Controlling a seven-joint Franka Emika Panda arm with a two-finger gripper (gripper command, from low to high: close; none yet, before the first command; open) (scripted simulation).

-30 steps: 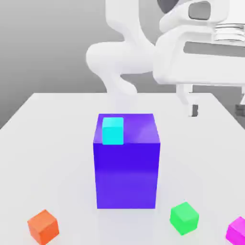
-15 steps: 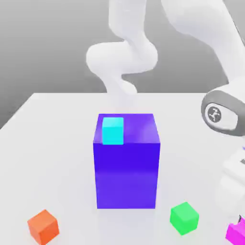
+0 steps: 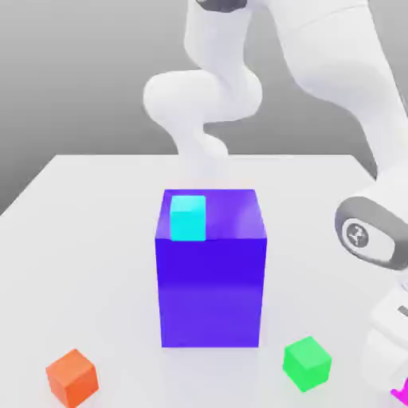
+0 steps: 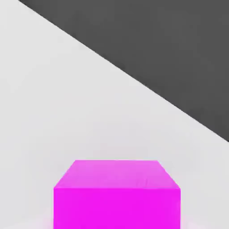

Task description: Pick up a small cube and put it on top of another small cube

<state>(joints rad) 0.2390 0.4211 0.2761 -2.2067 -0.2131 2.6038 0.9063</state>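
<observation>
A white robot arm (image 3: pixel 351 96) bends down the right side of the exterior view, its lower end running off the bottom right corner. There a sliver of the magenta cube (image 3: pixel 401 392) peeks out at the frame's edge, resting on the white table (image 3: pixel 80 239). From the hand view, the same magenta cube (image 4: pixel 117 194) sits at the bottom centre, close beneath the camera, flat on the table. I cannot tell whether the gripper is open or closed.

At the centre of the exterior view stands a big blue-violet block (image 3: pixel 211 275) with a cyan cube (image 3: pixel 188 217) on its top, toward the upper left. A green cube (image 3: pixel 307 363) lies at lower right, an orange cube (image 3: pixel 72 377) at lower left.

The magenta cube looks rigid, light and glossy, so probably somewhat slippery. Its flat, parallel side faces seem the best hold, pinched squarely at mid-height.
</observation>
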